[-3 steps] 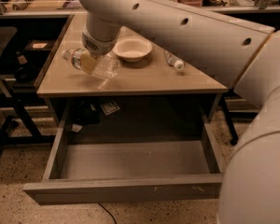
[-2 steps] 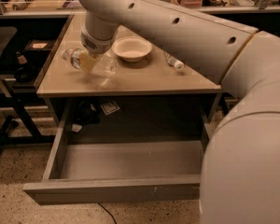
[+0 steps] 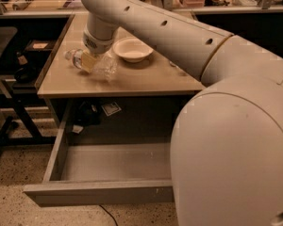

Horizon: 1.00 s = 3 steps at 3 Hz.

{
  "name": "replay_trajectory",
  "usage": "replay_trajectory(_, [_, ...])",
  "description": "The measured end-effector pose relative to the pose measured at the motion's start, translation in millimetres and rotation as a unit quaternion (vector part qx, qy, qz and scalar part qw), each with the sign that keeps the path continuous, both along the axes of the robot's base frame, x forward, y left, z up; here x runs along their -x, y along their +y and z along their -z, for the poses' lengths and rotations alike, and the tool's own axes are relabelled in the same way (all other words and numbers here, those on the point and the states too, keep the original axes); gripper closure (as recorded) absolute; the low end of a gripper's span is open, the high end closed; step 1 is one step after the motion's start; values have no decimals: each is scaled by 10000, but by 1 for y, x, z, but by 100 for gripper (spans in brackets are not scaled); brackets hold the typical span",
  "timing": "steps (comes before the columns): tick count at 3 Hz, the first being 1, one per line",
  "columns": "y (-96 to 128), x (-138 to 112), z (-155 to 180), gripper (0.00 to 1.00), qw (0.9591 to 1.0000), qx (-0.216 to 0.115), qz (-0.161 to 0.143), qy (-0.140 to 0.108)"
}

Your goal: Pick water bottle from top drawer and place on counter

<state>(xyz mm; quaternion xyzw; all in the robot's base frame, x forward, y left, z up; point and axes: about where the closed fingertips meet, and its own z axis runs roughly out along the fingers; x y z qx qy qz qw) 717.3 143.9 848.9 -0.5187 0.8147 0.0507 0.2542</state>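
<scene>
The water bottle (image 3: 104, 68), clear and crinkled, lies tilted on its side at the left part of the beige counter (image 3: 146, 77). My gripper (image 3: 90, 60) comes down from the white arm onto the bottle's middle, and a tan finger pad (image 3: 88, 61) presses its near side. The gripper looks shut on the bottle, which is at or just above the counter surface. The top drawer (image 3: 99, 192) is pulled out below the counter, and its grey floor (image 3: 113, 161) holds a dark object and small cards at the back left.
A white bowl (image 3: 132, 49) stands on the counter just right of the gripper. My arm's large white segment (image 3: 231, 149) fills the lower right and hides the drawer's right end. Dark shelving (image 3: 14, 55) stands at the left. A small card (image 3: 111, 108) lies under the counter.
The gripper and bottle stay in the same spot on the counter. The arm's big near segment has swung closer and now covers more of the right side.
</scene>
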Motion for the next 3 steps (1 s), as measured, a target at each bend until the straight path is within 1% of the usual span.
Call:
replay_trajectory(1, [0, 0, 0, 82, 10000, 0, 0, 0])
replay_trajectory(3, [0, 0, 0, 35, 10000, 0, 0, 1])
